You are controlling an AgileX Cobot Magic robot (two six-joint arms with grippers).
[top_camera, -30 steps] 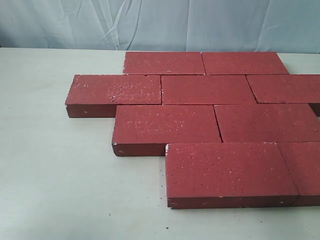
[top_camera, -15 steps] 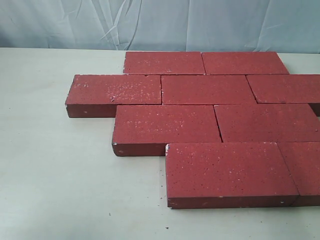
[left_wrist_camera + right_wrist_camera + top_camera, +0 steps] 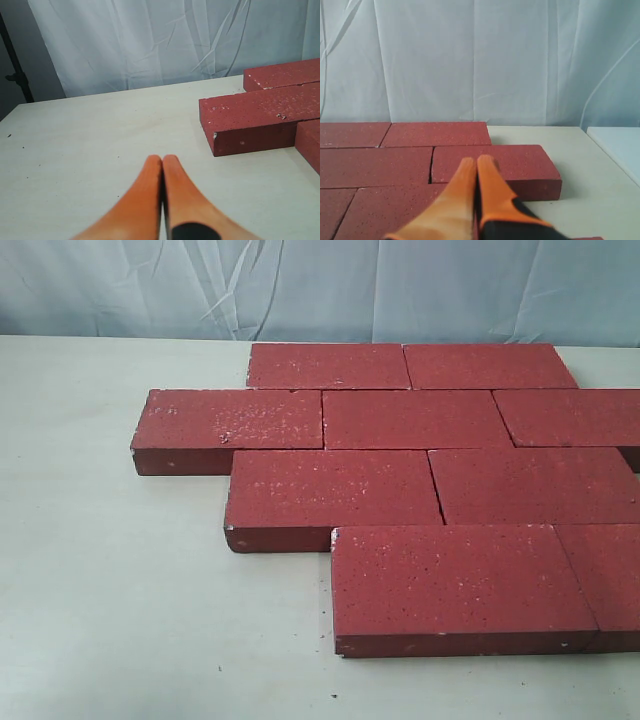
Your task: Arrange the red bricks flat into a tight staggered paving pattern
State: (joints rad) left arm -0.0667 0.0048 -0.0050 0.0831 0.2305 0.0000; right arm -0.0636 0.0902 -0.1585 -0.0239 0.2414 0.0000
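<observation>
Nine red bricks [image 3: 415, 420] flat in staggered rows

Spread flat over the middle and right of the pale bench [image 3: 110, 580], broad faces up. Four rows in the exterior view: two at the back, three next, then two, then two at the front. Laid lengthwise from left to right across that view, every one, with short ends toward the sides. Long edges toward the white curtain [image 3: 300, 285] at the back and toward the near bench edge. Offset row to row by roughly half a length, with end joints near the middle of the neighbour behind. Packed side against side with only thin dark seams between, a little wider and crooked at the end joint of the third row. Cut off by the right frame edge at the second and front rows. Stepped along the left side, with the second row reaching farthest left and the front row least. Flecked white on the rough top faces and chipped pale at a few lower corners.

Left gripper [image 3: 161, 161] — orange fingers pressed together, nothing pinched, above bare bench and well apart from the nearest brick ends. Beyond it in the left wrist view, stepped row ends with dark side faces showing.

Right gripper [image 3: 474, 162] — orange fingers likewise pressed together, holding nothing, tips over the top face of a brick at the outer edge of the pattern. Not touching that face but well above it.
</observation>
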